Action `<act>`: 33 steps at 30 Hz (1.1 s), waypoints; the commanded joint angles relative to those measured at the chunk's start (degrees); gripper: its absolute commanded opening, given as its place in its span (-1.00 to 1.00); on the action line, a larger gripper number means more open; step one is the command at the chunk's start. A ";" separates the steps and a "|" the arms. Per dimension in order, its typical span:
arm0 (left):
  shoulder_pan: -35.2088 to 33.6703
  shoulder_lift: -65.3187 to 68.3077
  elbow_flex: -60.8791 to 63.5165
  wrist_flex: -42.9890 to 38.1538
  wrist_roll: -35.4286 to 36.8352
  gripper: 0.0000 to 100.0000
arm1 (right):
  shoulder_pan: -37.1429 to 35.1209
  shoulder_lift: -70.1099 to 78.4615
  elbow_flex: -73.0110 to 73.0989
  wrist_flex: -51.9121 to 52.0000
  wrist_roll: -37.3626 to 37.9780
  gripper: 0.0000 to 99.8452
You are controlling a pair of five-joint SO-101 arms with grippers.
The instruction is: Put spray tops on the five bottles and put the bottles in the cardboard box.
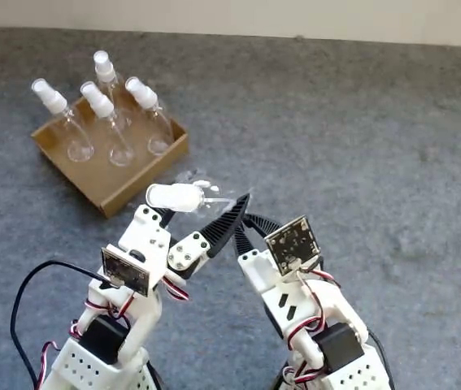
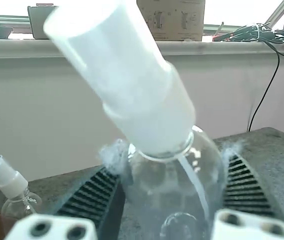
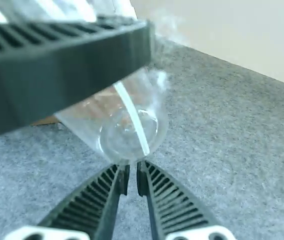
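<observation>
Four bottles point(image 1: 110, 122) in box point(image 1: 145, 180) | left tool point(image 2: 174, 197) grips fifth bottle point(image 1: 177, 197) | right tool point(image 3: 132, 176) closed, seemingly empty

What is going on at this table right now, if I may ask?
The left gripper holds the fifth spray bottle, its spray top already on, near the cardboard box. Four capped bottles stand in the box. The right gripper is shut and empty, its tips close to the held bottle's base.
</observation>
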 commanded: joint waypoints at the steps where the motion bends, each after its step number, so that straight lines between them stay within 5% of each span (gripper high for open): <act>1: -0.57 -0.04 1.19 -1.05 0.44 -0.64 | 1.63 -0.75 -1.27 -2.33 0.26 -0.96; 16: -6.29 -0.13 1.10 -2.02 0.62 -0.64 | 2.33 -0.75 -0.92 -2.07 0.26 -0.96; 25: -6.37 -0.13 1.10 -4.75 0.70 -0.64 | -10.24 -0.75 -0.66 -2.07 0.53 -0.96; 33: -6.37 0.04 1.19 -3.16 0.70 -0.64 | -11.21 -0.75 -1.19 -2.15 0.62 -0.96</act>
